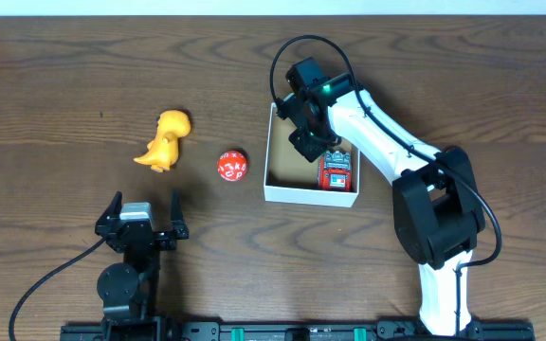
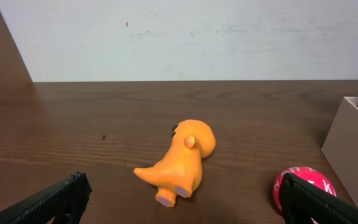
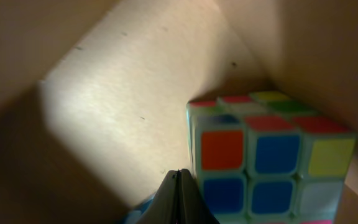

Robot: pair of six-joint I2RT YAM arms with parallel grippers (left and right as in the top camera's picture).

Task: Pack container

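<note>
The container (image 1: 306,196), a white-walled box with a brown inside, stands right of centre. My right gripper (image 1: 303,134) reaches down into its far left part. In the right wrist view that gripper (image 3: 179,174) is shut with nothing between its tips, just left of a multi-coloured puzzle cube (image 3: 272,155) on the cardboard floor (image 3: 117,106). A red toy (image 1: 336,170) lies in the container's near right corner. My left gripper (image 1: 144,206) stands open near the front edge. Beyond its spread fingers (image 2: 61,199) lie an orange dinosaur (image 2: 182,155) and a red ball with white letters (image 2: 303,183).
On the bare wood left of the container, the orange dinosaur (image 1: 166,139) lies on its side and the red ball (image 1: 232,166) sits between it and the box. The container's wall (image 2: 353,149) shows at the right of the left wrist view.
</note>
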